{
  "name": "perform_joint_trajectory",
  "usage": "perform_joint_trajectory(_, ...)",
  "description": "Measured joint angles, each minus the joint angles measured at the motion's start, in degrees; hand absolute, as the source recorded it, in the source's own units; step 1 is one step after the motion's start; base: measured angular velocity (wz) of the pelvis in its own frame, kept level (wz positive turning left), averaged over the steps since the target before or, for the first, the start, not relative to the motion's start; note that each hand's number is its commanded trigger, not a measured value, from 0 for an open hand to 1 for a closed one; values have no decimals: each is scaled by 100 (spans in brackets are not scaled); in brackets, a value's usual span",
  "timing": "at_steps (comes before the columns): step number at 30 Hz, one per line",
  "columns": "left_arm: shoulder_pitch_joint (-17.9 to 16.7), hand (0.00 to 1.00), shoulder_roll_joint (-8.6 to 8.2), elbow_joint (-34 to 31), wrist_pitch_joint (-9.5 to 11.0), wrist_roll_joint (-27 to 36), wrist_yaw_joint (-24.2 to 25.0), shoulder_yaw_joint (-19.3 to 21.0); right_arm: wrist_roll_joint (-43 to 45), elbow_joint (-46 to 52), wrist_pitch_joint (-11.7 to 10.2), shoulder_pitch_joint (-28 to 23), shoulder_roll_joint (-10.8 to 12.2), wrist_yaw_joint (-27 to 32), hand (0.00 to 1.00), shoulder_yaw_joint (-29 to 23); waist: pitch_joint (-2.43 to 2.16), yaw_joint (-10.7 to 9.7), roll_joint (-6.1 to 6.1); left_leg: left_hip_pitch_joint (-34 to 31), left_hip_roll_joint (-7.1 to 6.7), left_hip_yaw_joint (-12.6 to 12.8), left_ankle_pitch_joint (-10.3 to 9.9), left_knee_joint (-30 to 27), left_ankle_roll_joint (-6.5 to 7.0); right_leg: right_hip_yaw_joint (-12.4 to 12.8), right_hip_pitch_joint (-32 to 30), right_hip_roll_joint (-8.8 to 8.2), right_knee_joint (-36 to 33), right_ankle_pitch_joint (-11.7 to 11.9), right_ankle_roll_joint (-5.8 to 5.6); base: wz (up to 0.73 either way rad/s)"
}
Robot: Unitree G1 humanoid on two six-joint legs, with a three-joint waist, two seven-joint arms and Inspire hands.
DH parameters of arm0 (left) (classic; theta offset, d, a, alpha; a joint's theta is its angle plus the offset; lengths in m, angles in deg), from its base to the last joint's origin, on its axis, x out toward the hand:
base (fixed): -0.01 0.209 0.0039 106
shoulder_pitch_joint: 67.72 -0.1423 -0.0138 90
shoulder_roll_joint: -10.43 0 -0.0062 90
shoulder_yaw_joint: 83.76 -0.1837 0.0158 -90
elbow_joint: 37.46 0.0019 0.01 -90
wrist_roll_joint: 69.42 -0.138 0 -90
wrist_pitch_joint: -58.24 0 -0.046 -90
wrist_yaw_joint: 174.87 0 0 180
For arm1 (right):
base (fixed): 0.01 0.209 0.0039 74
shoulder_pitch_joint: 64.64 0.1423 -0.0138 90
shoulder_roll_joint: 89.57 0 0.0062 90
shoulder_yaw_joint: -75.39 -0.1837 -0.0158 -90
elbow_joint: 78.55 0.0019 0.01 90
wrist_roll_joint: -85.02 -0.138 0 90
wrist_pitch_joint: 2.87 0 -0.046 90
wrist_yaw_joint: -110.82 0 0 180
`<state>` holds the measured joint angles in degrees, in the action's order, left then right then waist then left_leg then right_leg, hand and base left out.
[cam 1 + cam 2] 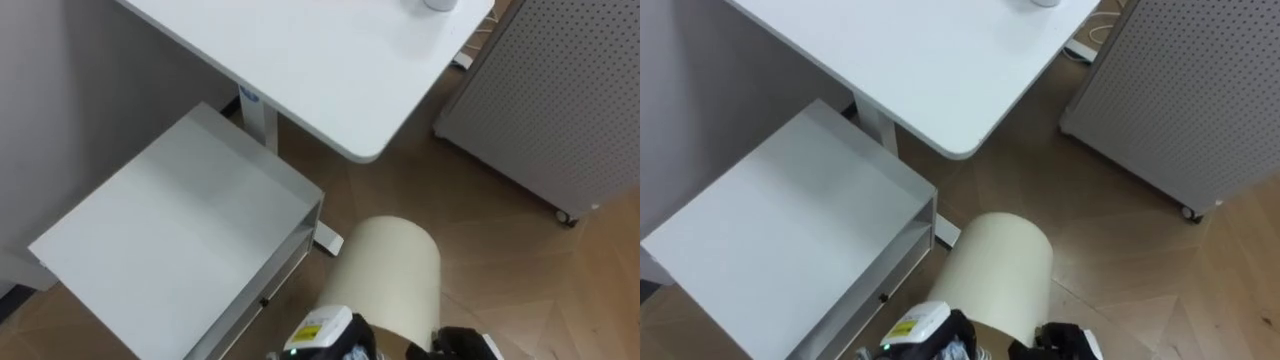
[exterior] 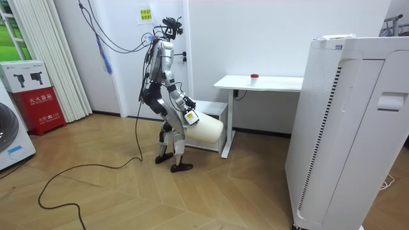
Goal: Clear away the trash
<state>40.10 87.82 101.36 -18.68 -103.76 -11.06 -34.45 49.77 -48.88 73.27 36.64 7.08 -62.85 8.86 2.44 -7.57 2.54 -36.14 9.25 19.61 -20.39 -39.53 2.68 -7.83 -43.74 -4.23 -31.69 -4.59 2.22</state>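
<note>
At six o'clock in the head views, the left hand (image 1: pixel 345 345) and right hand (image 1: pixel 460 345) flank the near end of a cream cylindrical bin (image 1: pixel 388 272). I cannot tell how their fingers lie. The bin lies on its side, off the floor, pointing to twelve o'clock at the white tabletop (image 1: pixel 330 60). A low white shelf unit (image 1: pixel 180 230) stands at nine o'clock and a perforated grey panel (image 1: pixel 560 90) at two.

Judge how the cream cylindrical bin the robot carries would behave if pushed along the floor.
On its side, the bin would probably roll: its wall is smoothly round. It seems stiff, showing no dent between the left hand and right hand. Likely light for its size, being held clear of the floor.
</note>
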Motion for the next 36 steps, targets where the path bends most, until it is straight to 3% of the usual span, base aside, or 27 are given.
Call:
perform_joint_trajectory(2, 0, 0, 28, -51, -1, -32, -95, 1, -735, 1, 23, -67, 3, -120, 100, 3, 0, 4, -8, -6, 0, 1, 1, 14, -3, -1, -7, 7, 16, 8, 1, -3)
perform_joint_trajectory(4, 2, 0, 46, -119, -2, -131, -244, 11, -1638, 51, 34, -188, 42, -414, 100, 35, 2, 21, -17, -6, 2, 32, 0, 27, -4, 4, -31, 20, 2, 8, 1, -5)
perform_joint_trajectory(10, 20, 0, 103, -190, -9, -131, -603, 1, -2985, 184, 275, -218, 62, -701, 100, 395, 14, 18, -64, -24, -37, 46, 1, 23, -3, 38, -85, -3, -47, 7, -2, -1)
perform_joint_trajectory(22, -67, 0, 185, -194, -54, -108, -859, -27, -3208, 532, 496, -342, 16, -1142, 100, 557, 26, -19, -37, -27, -103, 49, -1, 20, 28, 62, -112, -67, -89, 3, -39, 1)
perform_joint_trajectory(36, -58, 0, 205, -197, -53, -114, -859, -109, -3209, 510, 519, -307, 41, -1276, 100, 558, 26, -70, 39, -31, -101, 52, -3, 14, 30, 70, -118, -44, -93, -1, -46, 0)
